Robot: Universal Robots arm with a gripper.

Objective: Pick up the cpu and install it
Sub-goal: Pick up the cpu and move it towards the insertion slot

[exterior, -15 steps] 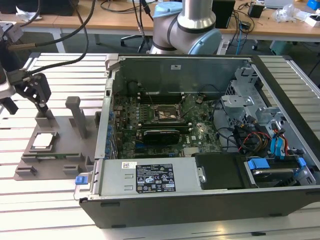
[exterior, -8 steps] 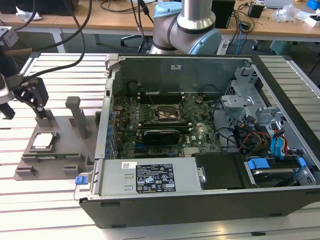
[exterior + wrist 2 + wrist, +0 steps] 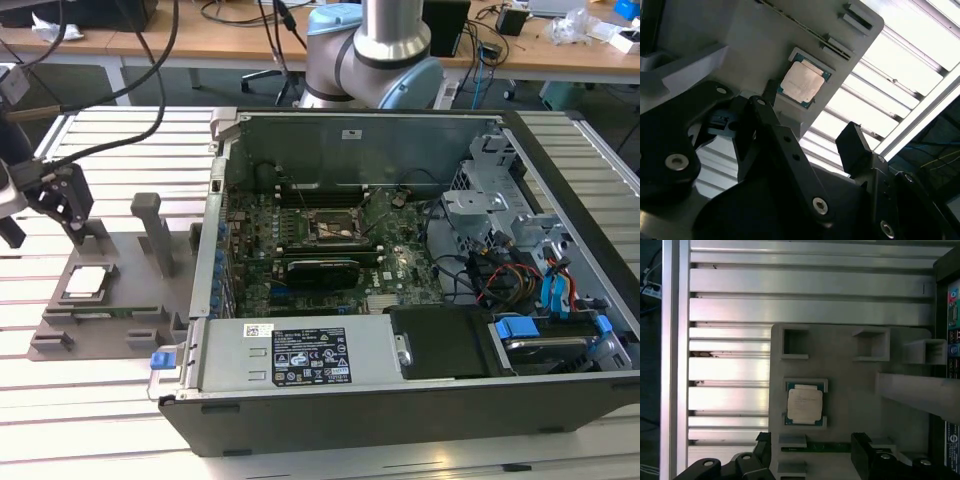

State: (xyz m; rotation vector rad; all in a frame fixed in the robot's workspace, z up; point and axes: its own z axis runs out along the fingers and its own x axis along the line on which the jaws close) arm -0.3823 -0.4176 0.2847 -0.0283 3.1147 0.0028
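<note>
end effector [image 3: 812,440] — spread, holding nothing, poised over grey holder plate [image 3: 850,405] | cpu [image 3: 804,403] lies flat in the plate's square recess | plate sits on bench [image 3: 130,140] toward its edge, beside open computer case [image 3: 350,140] — motherboard [image 3: 300,262] inside
</note>
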